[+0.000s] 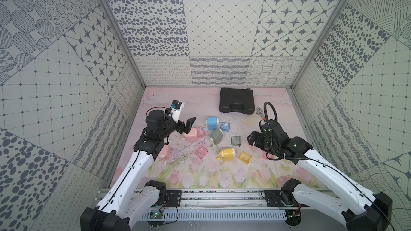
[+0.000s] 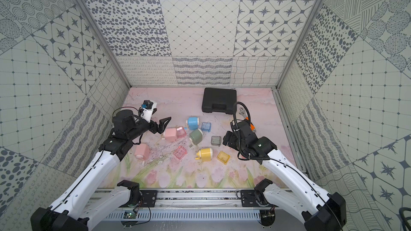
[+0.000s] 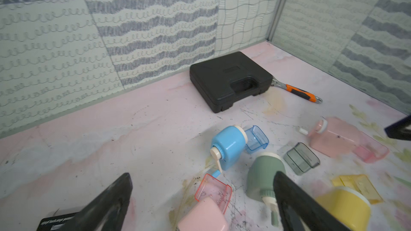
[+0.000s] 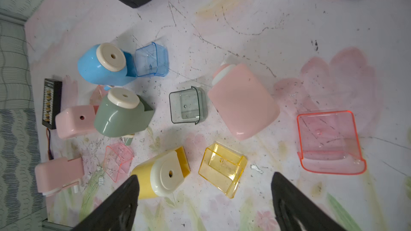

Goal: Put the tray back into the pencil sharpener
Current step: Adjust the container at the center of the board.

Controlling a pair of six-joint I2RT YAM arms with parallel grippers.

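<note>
Several pencil sharpeners lie on the mat, most with a loose clear tray beside them: blue sharpener and blue tray, green sharpener and grey tray, yellow sharpener and yellow tray. A red tray lies alone. My left gripper hangs open above a pink sharpener whose pink tray sticks out at its end. My right gripper is open and empty, just short of the yellow tray. Another pink sharpener and red tray lie under the right arm.
A black case lies shut at the back wall with an orange-handled wrench beside it. A third pink sharpener lies near the left arm. Patterned walls close in the mat on three sides.
</note>
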